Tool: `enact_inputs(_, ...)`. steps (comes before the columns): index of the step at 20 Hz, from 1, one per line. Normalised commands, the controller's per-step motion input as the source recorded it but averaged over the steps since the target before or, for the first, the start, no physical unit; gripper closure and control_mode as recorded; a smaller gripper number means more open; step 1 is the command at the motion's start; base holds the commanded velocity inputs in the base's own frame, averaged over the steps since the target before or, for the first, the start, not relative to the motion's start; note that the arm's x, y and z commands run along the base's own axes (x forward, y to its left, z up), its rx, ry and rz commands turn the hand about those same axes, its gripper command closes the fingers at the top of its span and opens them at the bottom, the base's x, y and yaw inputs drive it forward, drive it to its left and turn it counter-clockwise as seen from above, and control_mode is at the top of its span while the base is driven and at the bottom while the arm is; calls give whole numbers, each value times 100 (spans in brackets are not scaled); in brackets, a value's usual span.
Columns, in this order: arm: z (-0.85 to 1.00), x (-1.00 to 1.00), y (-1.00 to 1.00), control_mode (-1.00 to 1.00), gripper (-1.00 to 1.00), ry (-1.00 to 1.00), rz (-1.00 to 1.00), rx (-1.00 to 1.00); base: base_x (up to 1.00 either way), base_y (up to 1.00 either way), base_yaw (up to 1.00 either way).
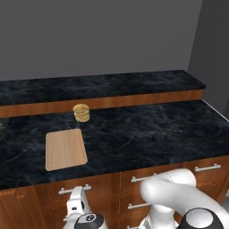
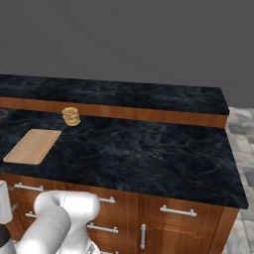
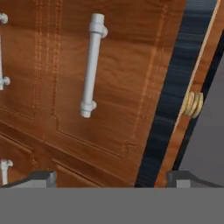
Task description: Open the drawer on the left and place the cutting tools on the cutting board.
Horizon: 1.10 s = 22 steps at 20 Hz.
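Drawer [image 1: 74, 197] under the surface's [image 1: 143, 134] front left edge stands shut, its contents hidden; one cutting board [image 1: 65, 149] lies near that edge, bare; one round stack [image 1: 81, 112] sits at the back; tool [image 3: 111, 177] gapes wide, gripping nothing, facing the drawer handle [image 3: 91, 65] without touching.

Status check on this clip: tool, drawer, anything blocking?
Tool open, holding nothing, facing the drawer handle. Drawer shut. Cutting board bare; small round stack behind it. Nothing between tool and handle.
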Motion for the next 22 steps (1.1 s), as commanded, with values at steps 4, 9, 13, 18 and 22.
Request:
enact_inputs(4, -48, 43, 40, -100, -100, -14, 0, -6, 0, 0, 0)
enact_inputs(9, -45, 42, 45, -100, -100, -13, 0, -3, 0, 0, 0)
enact_inputs(13, -40, 40, 34, -100, -100, -10, 0, 0, 0, 0, 0)
enact_inputs(18, -31, 43, 9, -100, -100, -6, 0, 0, 0, 0, 0)
enact_inputs(22, -21, 52, 0, -100, -100, 0, 0, 0, 0, 0, 0)
